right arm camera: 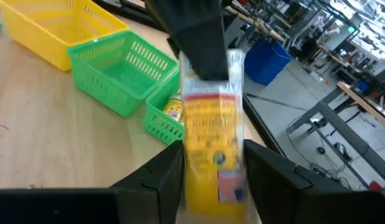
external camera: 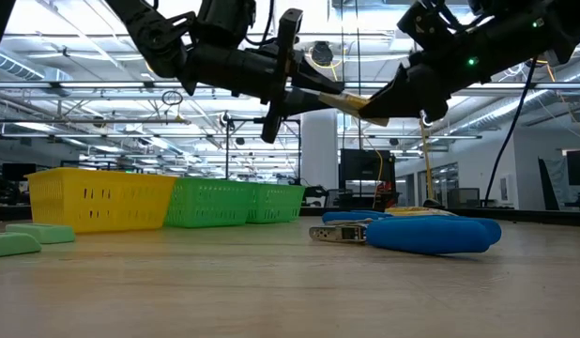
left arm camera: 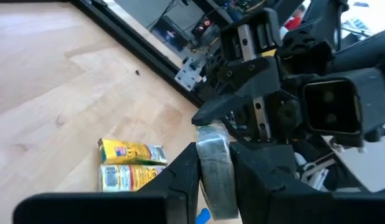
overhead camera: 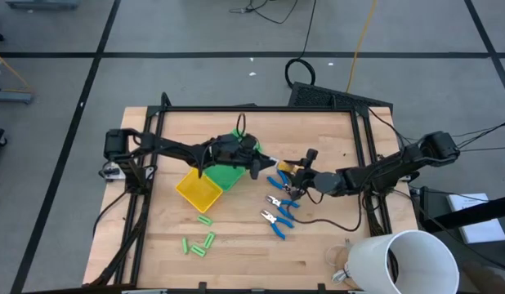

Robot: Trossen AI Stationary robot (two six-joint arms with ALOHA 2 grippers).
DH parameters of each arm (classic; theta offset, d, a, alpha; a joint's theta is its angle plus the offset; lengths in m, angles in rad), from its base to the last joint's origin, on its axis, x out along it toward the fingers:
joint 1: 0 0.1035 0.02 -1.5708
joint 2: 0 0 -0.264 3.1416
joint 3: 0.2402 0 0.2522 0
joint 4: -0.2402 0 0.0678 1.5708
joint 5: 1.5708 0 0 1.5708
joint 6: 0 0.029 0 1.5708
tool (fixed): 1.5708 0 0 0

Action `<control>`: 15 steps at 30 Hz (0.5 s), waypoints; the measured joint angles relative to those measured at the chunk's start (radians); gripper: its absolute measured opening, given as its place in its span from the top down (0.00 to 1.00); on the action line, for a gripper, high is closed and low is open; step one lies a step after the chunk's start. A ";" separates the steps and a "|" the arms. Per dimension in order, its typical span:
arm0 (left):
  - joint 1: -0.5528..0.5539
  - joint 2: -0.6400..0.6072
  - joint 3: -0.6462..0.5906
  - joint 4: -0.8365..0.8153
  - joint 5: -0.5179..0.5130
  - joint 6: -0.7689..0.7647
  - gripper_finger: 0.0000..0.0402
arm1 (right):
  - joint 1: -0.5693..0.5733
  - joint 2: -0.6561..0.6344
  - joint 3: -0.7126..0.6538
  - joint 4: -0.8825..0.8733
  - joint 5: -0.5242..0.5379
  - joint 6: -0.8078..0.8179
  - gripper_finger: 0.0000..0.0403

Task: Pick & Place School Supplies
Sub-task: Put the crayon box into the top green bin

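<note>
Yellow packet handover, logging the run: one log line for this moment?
phase: handover | yellow packet: airborne, between both pincers | left pincer: shut on one end | right pincer: around other end

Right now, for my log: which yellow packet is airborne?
Above the wooden table, beside the green plastic basket, the yellow-orange oblong packet hangs between left end effector and right end effector. Unlike the blue-handled pliers, it rests on nothing.
</note>
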 joint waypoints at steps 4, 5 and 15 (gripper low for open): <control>0.046 -0.034 0.000 -0.023 0.081 0.000 0.84 | 0.015 -0.055 0.001 -0.063 0.065 0.017 0.55; 0.054 -0.041 0.000 -0.032 0.093 0.000 0.84 | 0.021 -0.073 0.001 -0.078 0.080 0.027 0.54; 0.193 -0.194 0.000 -0.362 0.358 0.060 0.87 | 0.064 -0.259 -0.002 -0.318 0.104 0.114 0.49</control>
